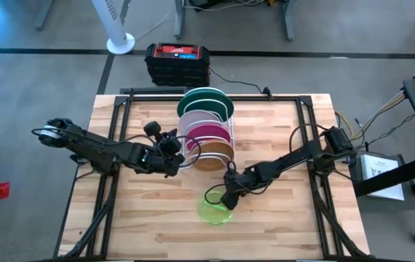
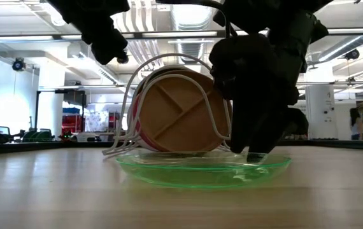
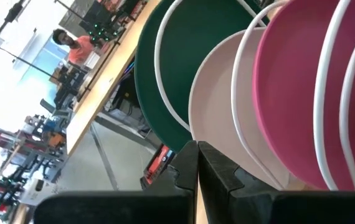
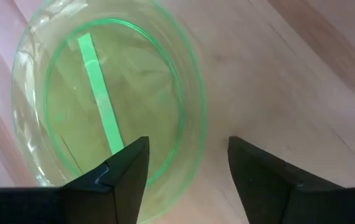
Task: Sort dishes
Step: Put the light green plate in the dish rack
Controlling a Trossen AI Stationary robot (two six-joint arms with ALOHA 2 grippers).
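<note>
Right end effector: fingers spread wide, straddling the rim of the lime-green plate, not yet gripping. Plate lies flat on the bench, just in front of the rack. Likely light, stiff, slippery; take by rim. No legible markings.

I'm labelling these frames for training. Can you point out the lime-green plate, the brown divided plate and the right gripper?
lime-green plate (image 4: 96, 99): right wrist view, on its inner floor.
brown divided plate (image 2: 175, 117): low view, on its divided face.
right gripper (image 4: 187, 165): right wrist view, midway between its open fingertips.
</note>
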